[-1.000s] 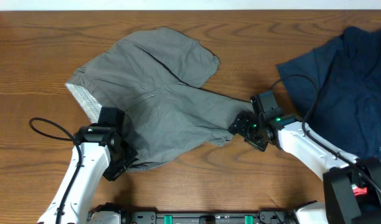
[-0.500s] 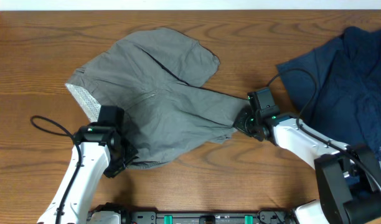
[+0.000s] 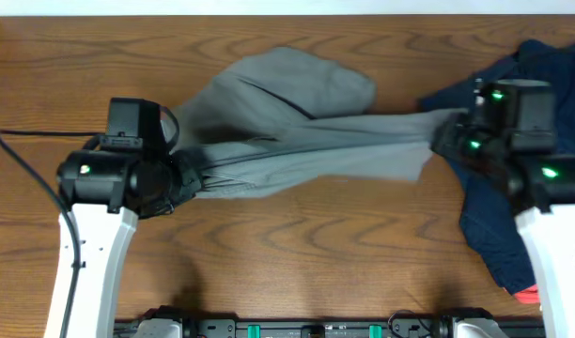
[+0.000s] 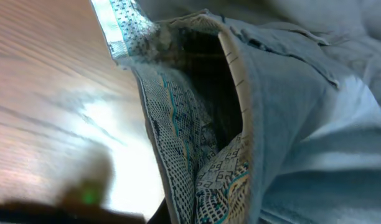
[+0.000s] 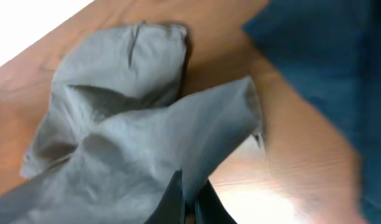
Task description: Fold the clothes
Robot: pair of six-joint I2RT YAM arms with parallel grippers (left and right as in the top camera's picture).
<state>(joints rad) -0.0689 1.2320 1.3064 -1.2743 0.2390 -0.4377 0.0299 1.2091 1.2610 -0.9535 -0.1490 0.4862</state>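
Note:
The grey shorts hang stretched in a long band between my two grippers above the wooden table. My left gripper is shut on the waistband end; the left wrist view shows the pale patterned inner waistband running down into the jaws. Over at the right, my right gripper is shut on the end of a leg. In the right wrist view its dark fingers pinch grey fabric. The navy blue garment lies at the right, partly under the right arm.
A black cable loops out left of the left arm. A small red item shows at the navy garment's lower edge. The navy cloth also fills the right wrist view's upper right corner.
The right gripper closed on the leg end and swung up and to the right. The left arm rose with the waistband. The shorts went from lying spread out to being pulled taut.

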